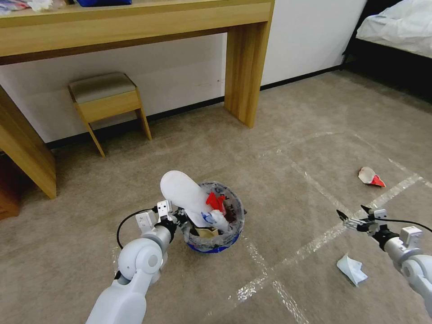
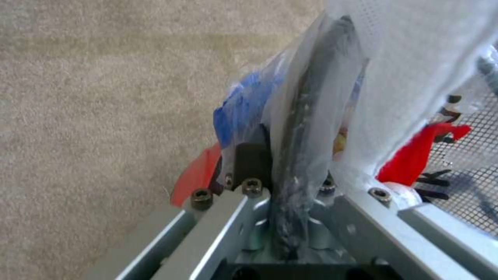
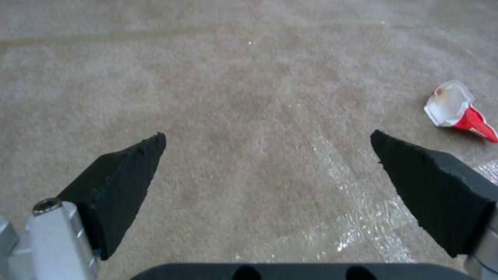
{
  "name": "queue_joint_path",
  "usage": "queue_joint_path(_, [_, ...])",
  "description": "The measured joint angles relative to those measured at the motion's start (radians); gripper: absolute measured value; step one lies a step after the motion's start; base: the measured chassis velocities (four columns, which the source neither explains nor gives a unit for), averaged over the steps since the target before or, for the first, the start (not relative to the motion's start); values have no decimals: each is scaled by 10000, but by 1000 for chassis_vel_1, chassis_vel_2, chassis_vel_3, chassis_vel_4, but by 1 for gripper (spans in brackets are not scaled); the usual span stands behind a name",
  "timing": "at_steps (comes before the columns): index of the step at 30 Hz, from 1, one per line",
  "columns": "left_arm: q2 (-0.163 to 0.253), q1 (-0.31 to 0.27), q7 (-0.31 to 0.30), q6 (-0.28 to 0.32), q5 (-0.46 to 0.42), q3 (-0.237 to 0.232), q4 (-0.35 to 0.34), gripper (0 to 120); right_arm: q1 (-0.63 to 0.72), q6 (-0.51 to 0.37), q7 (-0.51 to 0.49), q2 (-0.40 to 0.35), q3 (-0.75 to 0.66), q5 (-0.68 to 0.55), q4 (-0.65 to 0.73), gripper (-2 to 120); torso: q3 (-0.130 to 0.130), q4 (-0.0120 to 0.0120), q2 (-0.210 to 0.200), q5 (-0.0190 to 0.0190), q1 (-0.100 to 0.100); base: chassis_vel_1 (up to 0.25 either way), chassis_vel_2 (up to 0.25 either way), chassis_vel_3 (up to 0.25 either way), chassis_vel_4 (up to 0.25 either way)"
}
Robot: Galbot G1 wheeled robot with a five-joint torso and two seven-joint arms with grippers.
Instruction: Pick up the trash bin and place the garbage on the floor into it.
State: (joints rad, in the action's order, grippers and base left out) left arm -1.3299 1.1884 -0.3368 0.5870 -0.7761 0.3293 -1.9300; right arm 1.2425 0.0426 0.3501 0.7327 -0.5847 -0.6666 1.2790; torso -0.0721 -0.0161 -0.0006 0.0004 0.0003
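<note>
Red plastic under a blue band and a clear liner bag: the small round trash bin [image 1: 215, 225] hangs from my left gripper [image 1: 176, 219], which is clamped on its near rim. It should be light but top-heavy, with a flat white slipper [image 1: 186, 196] sticking out, so a firm rim pinch suits it. My right gripper [image 1: 353, 218] hovers spread wide over the carpet. The white crumpled paper [image 1: 352, 269] below it is soft; the red-and-white wrapper [image 1: 371, 176] beyond is flimsy; I'd pinch raised folds.
</note>
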Motion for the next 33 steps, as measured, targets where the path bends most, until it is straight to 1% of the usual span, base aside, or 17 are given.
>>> queue_joint_path(6, [-9, -21, 6, 3, 33, 70, 25, 1, 20, -292, 1, -341, 194, 118, -126, 100, -1, 4, 0, 0, 0, 0, 0, 0, 0])
queue_joint_path(9, [-32, -22, 38, -51, 17, 198, 29, 1, 27, -1356, 13, -804, 319, 678, -261, 100, 0, 2, 0, 1, 0, 0, 0, 0, 0])
queue_joint_path(13, [-32, -21, 60, -88, -9, 260, 22, 1, 135, -1873, 21, -1064, 336, 1102, -273, 100, -1, 3, 0, -4, 0, 0, 0, 0, 0])
queue_joint_path(16, [30, -1, 125, -150, -49, 332, 12, 1, 503, -2837, 432, -1464, 299, 2178, -218, 100, -1, 1, 0, -1, 0, 0, 0, 0, 0])
queue_joint_path(18, [42, 0, 142, -158, -56, 333, 13, 1, 561, -3021, 514, -1528, 298, 2301, -191, 100, -1, 0, 0, -2, 0, 0, 0, 0, 0])
queue_joint_path(19, [67, -3, 167, -180, -61, 335, 33, 1, 672, -3462, 785, -1685, 335, 2421, -93, 100, 0, 0, 0, 1, 0, 0, 0, 0, 0])
queue_joint_path(20, [67, -3, 167, -180, -61, 335, 33, 1, 672, -3462, 785, -1685, 335, 2421, -93, 100, 0, 0, 0, 1, 0, 0, 0, 0, 0])
queue_joint_path(21, [74, -11, 185, -199, -61, 338, 70, 1, 737, -3831, 980, -1851, 457, 2501, -11, 100, -1, 1, 0, 0, 0, 0, 0, 0, 0])
queue_joint_path(23, [78, -15, 229, -228, -62, 341, 116, 1, 735, -4179, 1131, -2026, 625, 2601, 66, 100, -1, 1, 0, -1, 0, 0, 0, 0, 0])
queue_joint_path(24, [79, -22, 268, -261, -61, 351, 162, 1, 708, -4498, 1060, -2175, 791, 2498, 138, 100, -1, 2, 0, 0, 0, 0, 0, 0, 0])
queue_joint_path(25, [79, -22, 268, -261, -61, 351, 162, 1, 708, -4498, 1060, -2175, 791, 2498, 138, 100, -1, 2, 0, 0, 0, 0, 0, 0, 0])
queue_joint_path(26, [74, -28, 289, -280, -56, 362, 190, 1, 698, -4712, 924, -2265, 890, 2276, 182, 100, -1, 2, 0, 0, 0, 0, 0, 0, 0])
queue_joint_path(27, [56, -45, 317, -314, -47, 383, 238, 1, 740, -5184, 402, -2433, 1063, 1539, 299, 100, -2, 5, 0, -2, 0, 0, 0, 0, 0])
queue_joint_path(28, [56, -45, 317, -314, -47, 383, 238, 1, 740, -5184, 402, -2433, 1063, 1539, 299, 100, -2, 5, 0, -2, 0, 0, 0, 0, 0])
queue_joint_path(30, [25, -56, 408, -392, -41, 424, 266, 1, 802, -5944, -822, -2522, 1490, -318, 368, 100, -1, 2, 0, -3, 0, 0, 0, 0, 0])
queue_joint_path(31, [25, -56, 408, -392, -41, 424, 266, 1, 802, -5944, -822, -2522, 1490, -318, 368, 100, -1, 2, 0, -3, 0, 0, 0, 0, 0])
queue_joint_path(33, [6, -59, 465, -445, -29, 430, 309, 1, 756, -6299, -1720, -2306, 1711, -1622, 373, 100, -1, 1, 0, -4, 0, 0, 0, 0, 0])
